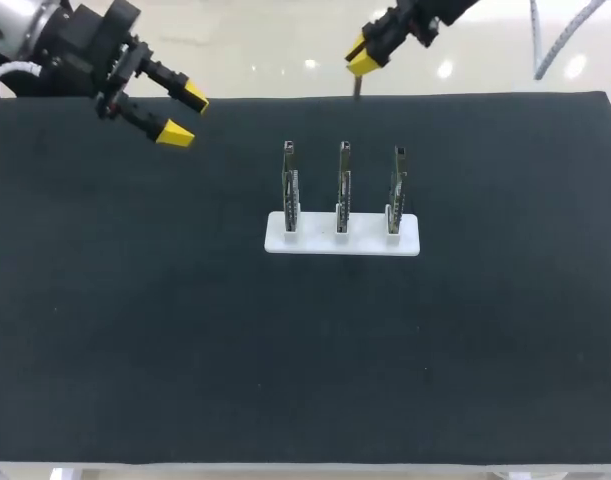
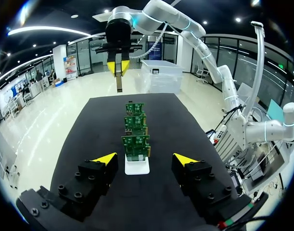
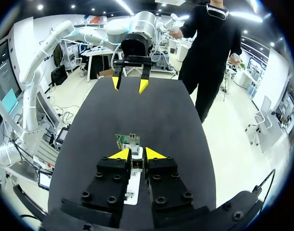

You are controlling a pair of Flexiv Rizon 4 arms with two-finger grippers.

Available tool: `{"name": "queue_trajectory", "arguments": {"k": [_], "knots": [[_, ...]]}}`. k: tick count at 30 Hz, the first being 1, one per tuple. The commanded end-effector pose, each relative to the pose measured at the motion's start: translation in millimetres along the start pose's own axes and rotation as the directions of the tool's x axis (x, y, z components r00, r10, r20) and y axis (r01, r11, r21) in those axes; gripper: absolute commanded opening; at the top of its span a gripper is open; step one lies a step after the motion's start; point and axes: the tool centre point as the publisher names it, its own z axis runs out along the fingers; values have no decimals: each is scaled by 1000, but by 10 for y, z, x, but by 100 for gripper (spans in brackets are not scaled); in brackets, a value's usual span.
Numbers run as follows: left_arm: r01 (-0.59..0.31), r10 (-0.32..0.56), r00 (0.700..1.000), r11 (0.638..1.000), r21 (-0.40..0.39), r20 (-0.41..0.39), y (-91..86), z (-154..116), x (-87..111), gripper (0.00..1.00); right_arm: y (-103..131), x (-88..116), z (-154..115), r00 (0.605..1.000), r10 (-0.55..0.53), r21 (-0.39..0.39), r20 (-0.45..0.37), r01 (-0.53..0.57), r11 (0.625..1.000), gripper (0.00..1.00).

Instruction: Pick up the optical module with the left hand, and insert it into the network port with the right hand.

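My left tool (image 1: pixel 185 115) hung wide open and empty, on the far side of the white stand (image 1: pixel 342 243) and well to its left. My right tool (image 1: pixel 363 58) was closed on the thin dark module (image 1: pixel 357 90), which pointed down over the far edge of the counter (image 1: pixel 135 330), beyond the stand. Three boards (image 1: pixel 343 190) stood upright in a row in the stand.

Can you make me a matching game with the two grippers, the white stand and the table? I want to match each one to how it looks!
Things:
1 left gripper
2 right gripper
3 white stand
4 table

States:
A black on top
B open, holding nothing
C holds three upright boards
D shut on a thin module

Pairs: 1-B, 2-D, 3-C, 4-A
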Motion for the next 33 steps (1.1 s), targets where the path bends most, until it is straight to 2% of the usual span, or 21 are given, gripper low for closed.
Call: {"name": "queue_trajectory", "arguments": {"k": [1,7,10,16,33], "knots": [[1,-1,1000,1000,2,-3,8,1,-3,100,-80,108,-83,1000,8,-45,6,-8,999,0],[1,-1,1000,1000,2,-3,8,1,-3,100,-21,296,-79,999,27,-53,20,-26,998,0],[1,-1,1000,1000,2,-3,8,1,-3,100,10,360,-49,1000,22,-57,-6,-22,998,0],[1,-1,1000,1000,2,-3,8,1,-3,100,55,467,33,1000,21,-58,-7,-21,998,0],[1,-1,1000,1000,2,-3,8,1,-3,100,187,572,106,997,72,-30,-27,-73,997,0]]}}
